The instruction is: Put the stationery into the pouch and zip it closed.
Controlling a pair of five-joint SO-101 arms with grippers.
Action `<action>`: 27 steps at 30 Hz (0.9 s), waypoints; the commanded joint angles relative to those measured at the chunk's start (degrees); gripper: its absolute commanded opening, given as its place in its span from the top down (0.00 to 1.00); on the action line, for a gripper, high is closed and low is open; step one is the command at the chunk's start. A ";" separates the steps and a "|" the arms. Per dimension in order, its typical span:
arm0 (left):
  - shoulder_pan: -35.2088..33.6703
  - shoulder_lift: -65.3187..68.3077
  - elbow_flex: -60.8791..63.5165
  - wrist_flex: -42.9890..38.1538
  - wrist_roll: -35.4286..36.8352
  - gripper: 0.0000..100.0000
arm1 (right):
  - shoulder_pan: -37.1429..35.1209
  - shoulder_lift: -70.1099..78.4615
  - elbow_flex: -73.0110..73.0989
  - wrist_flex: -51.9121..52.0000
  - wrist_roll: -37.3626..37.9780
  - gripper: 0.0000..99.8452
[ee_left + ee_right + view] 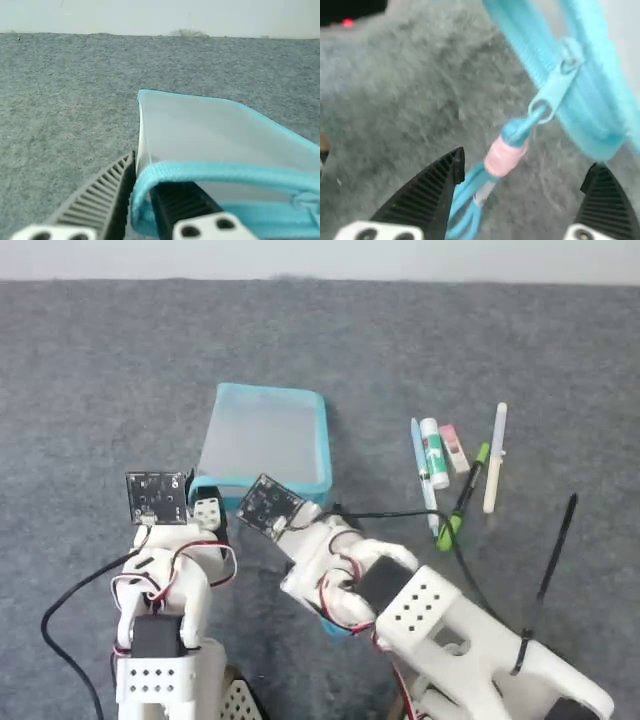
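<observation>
Grey carpet [100, 360] w/ pale wall [320, 258] behind.

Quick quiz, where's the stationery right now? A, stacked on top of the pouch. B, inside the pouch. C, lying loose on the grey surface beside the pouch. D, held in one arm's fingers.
C: the stationery lies in a row on the grey surface, off to one side of the pouch and apart from it, and the see-through pouch looks empty.

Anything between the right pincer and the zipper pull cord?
Nothing visible: the zipper pull cord already lies between the fingers of the open right pincer, just off the pouch.
</observation>
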 commanded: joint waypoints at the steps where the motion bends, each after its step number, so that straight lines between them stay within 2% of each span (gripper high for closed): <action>1: 0.09 -0.62 -2.42 -2.11 0.70 0.99 | -0.40 -2.59 0.53 -5.05 -1.49 0.64; 7: 0.09 -0.62 -2.33 -2.11 0.70 0.99 | 0.04 -2.59 0.70 -7.60 -1.49 0.67; 15: 0.62 -0.62 -1.27 -2.20 0.70 0.99 | 7.34 -3.21 0.26 -5.93 -1.49 1.00; 21: 5.54 -0.88 1.10 -2.90 0.62 0.99 | 17.27 -3.21 -5.45 3.12 -1.49 0.99; 27: 5.63 -1.05 1.10 -2.73 0.62 0.99 | 21.23 -2.86 -5.98 5.32 0.00 0.99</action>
